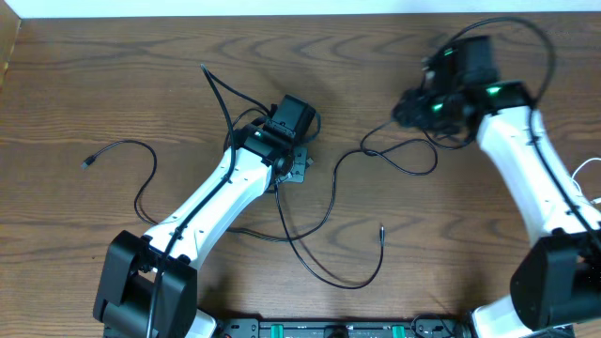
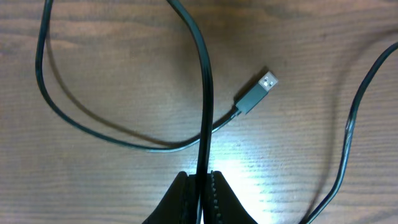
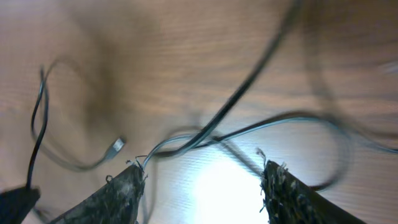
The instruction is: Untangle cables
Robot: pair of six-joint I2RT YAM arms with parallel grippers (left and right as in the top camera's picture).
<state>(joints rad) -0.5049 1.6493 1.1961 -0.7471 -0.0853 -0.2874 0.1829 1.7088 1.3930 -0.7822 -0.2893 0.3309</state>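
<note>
Several thin black cables (image 1: 329, 211) lie looped and crossed over the middle of the wooden table (image 1: 113, 75). My left gripper (image 1: 299, 169) is held well above the table over the centre of the tangle. In the left wrist view it (image 2: 203, 177) is shut on one black cable (image 2: 205, 112), which runs straight up from the jaws, and a USB plug (image 2: 258, 93) lies just right of that cable. My right gripper (image 1: 406, 108) hovers at the far right. In the blurred right wrist view it (image 3: 202, 171) stands open, with crossing black cables (image 3: 236, 99) just beyond its fingertips and nothing held.
One loose plug end (image 1: 88, 162) lies at the far left and another (image 1: 381, 229) lies near the front centre. A thin white cable (image 1: 584, 169) shows at the right edge behind the right arm. Thick black arm cables arch over the right wrist (image 1: 526, 33).
</note>
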